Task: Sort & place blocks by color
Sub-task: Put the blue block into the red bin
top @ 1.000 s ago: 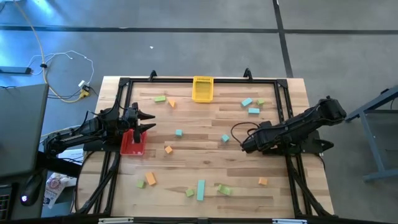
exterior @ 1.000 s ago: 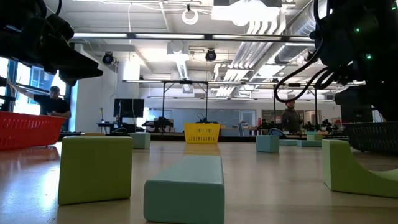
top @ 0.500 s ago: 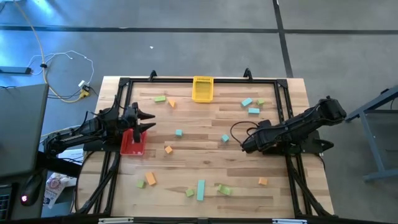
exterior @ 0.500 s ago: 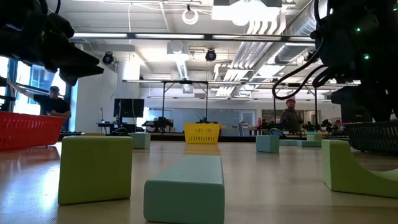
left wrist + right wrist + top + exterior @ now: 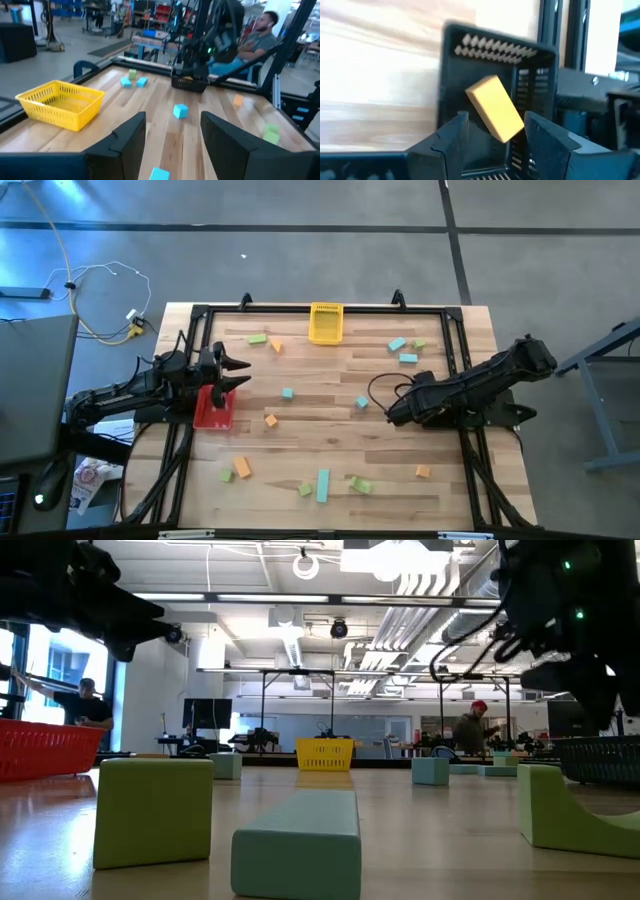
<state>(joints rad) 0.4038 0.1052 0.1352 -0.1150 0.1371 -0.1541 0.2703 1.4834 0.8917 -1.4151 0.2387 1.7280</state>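
right end effector over black bin, fingers apart, holding nothing | orange block inside bin, below fingers | left end effector spread, empty, over red bin | other blocks scattered on desk around yellow bin

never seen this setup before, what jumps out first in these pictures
The orange block, in the black bin below the open right gripper's fingers. Then the bright yellow basket at the table's far edge, and the red bin by the left gripper.
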